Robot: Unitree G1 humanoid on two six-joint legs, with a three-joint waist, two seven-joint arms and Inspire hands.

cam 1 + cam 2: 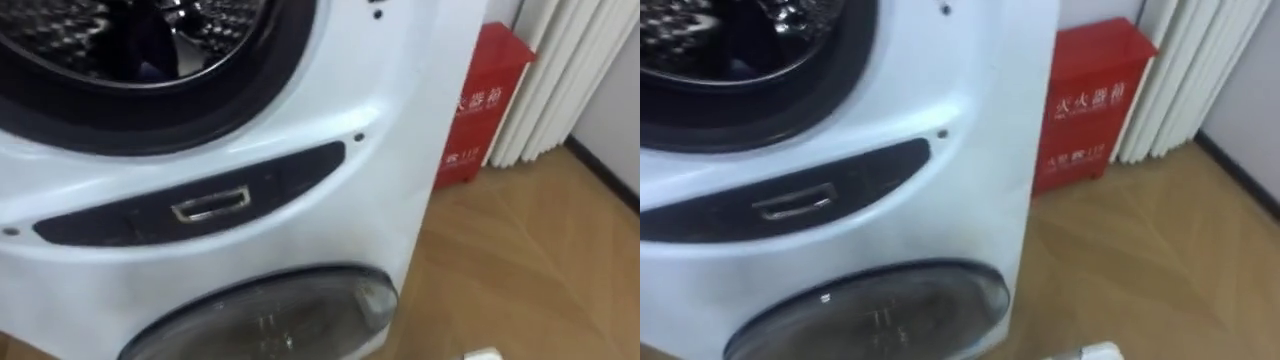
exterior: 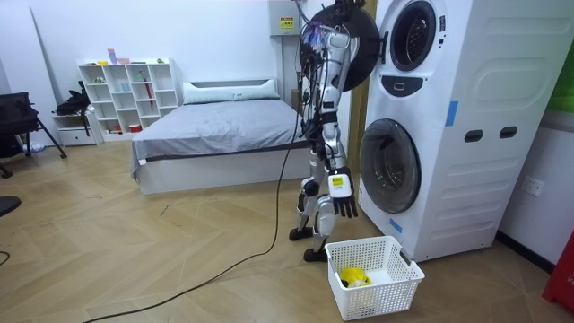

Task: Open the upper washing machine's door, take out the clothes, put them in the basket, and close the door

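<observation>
Your right hand (image 2: 342,203) hangs slack-fingered and empty by the laundry basket (image 2: 395,289); the dark garment (image 1: 150,45) lies well above it, in the upper drum (image 1: 60,30).

The two eye views look down from the robot's head, very near the front of the stacked washing machine (image 1: 330,190). Its upper drum opening (image 1: 130,50) lies at their top left, the dark panel (image 1: 190,200) crosses the middle and the lower door (image 1: 270,315) meets the bottom edge. A red cabinet (image 1: 475,110) and the wooden floor (image 1: 520,270) lie to the right. The right eye view sits slightly further right. The room view stands a few metres off, facing the robot's side, with the machine at the room view's right. It shares that machine front with the eye views.
</observation>
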